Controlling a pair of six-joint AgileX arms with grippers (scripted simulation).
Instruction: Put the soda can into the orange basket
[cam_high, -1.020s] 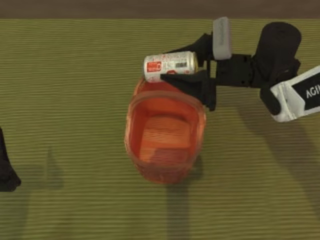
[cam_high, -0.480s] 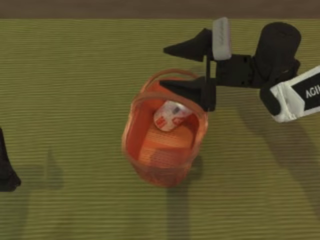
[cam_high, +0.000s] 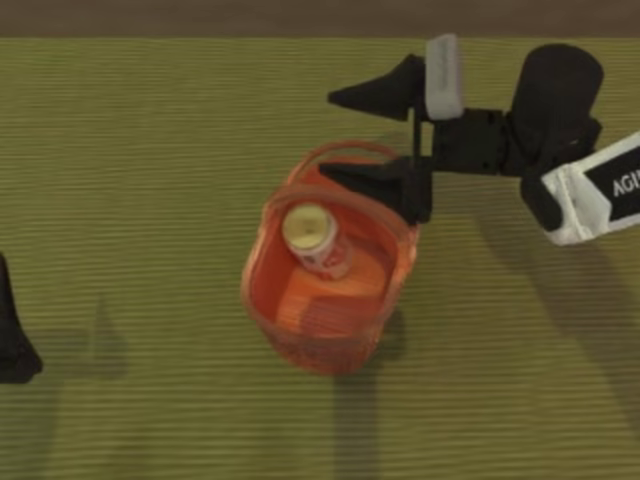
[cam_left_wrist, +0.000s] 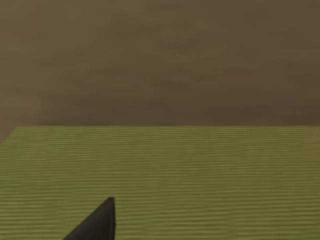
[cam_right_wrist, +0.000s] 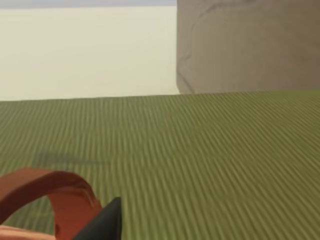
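One soda can (cam_high: 316, 238) is seen inside the orange basket (cam_high: 262, 290), standing roughly upright with its silvery end turned toward the overhead camera, toward the basket's 12 o'clock end and slightly tilted. The basket is placed on the green ribbed table (cam_high: 140, 180) near the middle, and one of its arched handles (cam_right_wrist: 47, 186) is also caught in the right wrist view.

The right gripper (cam_high: 345, 135) is held at about 1 o'clock from the basket, its two dark fingers spread wide with nothing between them; one finger (cam_high: 375, 178) is positioned over the basket's far rim, the other farther toward 12 o'clock, clear of the basket. No contact with the can is seen.

The left arm (cam_high: 12, 340) is parked at the table's left edge, at about 9 o'clock from the basket and well apart from it. Only one dark fingertip (cam_left_wrist: 97, 222) of its gripper is shown in its wrist view, so the spread of its fingers cannot be told.
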